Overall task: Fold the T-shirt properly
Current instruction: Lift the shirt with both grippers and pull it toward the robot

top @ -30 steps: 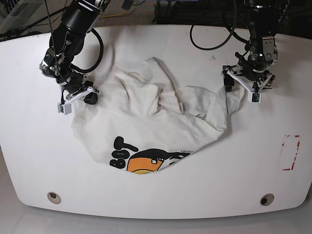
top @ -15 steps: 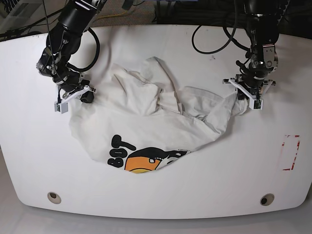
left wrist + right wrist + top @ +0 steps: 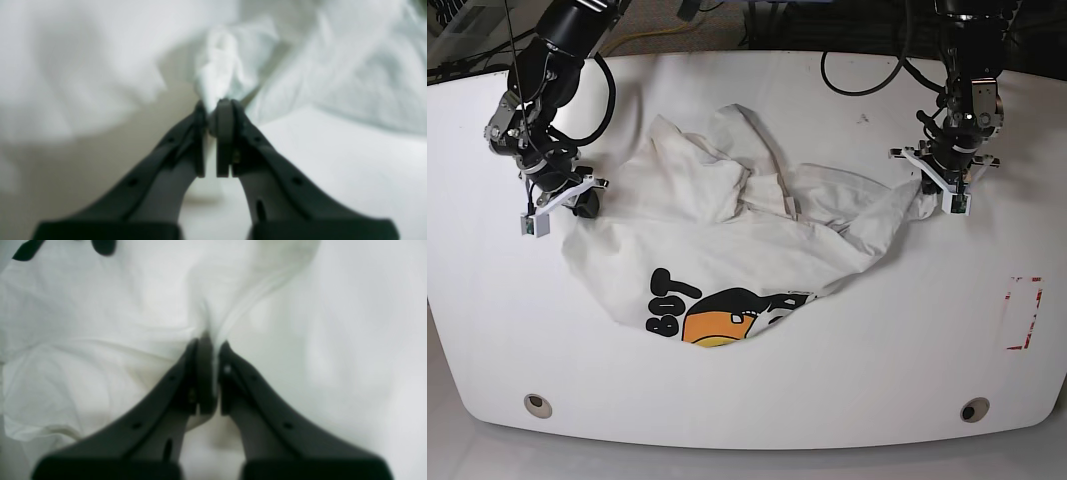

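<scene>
Off-white T-shirt (image 3: pixel 727 240), orange graphic, black letters; white table (image 3: pixel 827 380).

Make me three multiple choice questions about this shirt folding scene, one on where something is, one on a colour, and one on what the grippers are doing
1. In the base view, where on the T-shirt does the printed graphic show?
A. along the edge nearest the camera
B. at the far edge
C. under the left gripper

2. What colour is the round part of the graphic?
A. blue
B. orange-yellow
C. green

3. What state are the left gripper and right gripper in?
A. both open above the table
B. one open, one shut
C. both shut on the T-shirt

Answers:
1. A, the letters and graphic lie at the near hem.
2. B, orange-yellow shows beside the black letters.
3. C, each wrist view shows cloth pinched between closed jaws.
</scene>
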Action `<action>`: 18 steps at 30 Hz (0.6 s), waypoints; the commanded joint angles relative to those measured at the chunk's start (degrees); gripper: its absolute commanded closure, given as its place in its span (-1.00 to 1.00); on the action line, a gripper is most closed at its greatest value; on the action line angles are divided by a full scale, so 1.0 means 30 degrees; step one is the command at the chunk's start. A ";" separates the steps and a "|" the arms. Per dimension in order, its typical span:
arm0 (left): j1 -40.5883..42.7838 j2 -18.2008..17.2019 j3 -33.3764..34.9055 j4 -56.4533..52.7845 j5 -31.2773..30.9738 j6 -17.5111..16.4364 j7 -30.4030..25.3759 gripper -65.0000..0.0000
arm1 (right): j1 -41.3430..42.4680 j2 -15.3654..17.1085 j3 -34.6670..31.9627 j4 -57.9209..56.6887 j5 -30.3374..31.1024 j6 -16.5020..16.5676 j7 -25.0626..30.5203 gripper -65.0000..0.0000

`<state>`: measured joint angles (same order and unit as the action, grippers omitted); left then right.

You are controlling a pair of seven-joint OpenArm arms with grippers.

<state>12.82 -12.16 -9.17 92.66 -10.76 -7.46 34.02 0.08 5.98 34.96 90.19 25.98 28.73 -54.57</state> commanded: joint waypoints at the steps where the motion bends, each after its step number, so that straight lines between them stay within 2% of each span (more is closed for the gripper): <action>1: -0.0654 -0.0180 -0.0065 0.0658 -0.0031 0.0100 -0.0073 0.96 | 0.0868 0.0835 -0.0327 0.0544 0.0381 0.0108 0.0416 1.00; 6: -0.1738 -0.0180 -0.0035 0.4087 -0.0002 0.0041 0.2301 0.96 | 0.2333 0.2476 -0.1939 0.0573 0.0528 0.0108 0.0445 1.00; 11: -0.4288 -0.0121 -0.0006 0.5171 -0.0002 0.0041 0.4821 0.96 | 0.4531 0.3326 -0.2994 0.0515 0.0469 0.0108 0.0445 1.00; 18: -0.7482 -0.0180 -0.0035 0.6197 -0.0002 0.0041 0.7253 0.96 | 0.7286 0.4615 -0.4987 0.0456 0.0381 0.0108 0.0445 1.00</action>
<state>-6.33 -12.14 -9.02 109.62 -10.90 -7.53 55.40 19.31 17.82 20.86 90.56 26.68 29.10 -54.70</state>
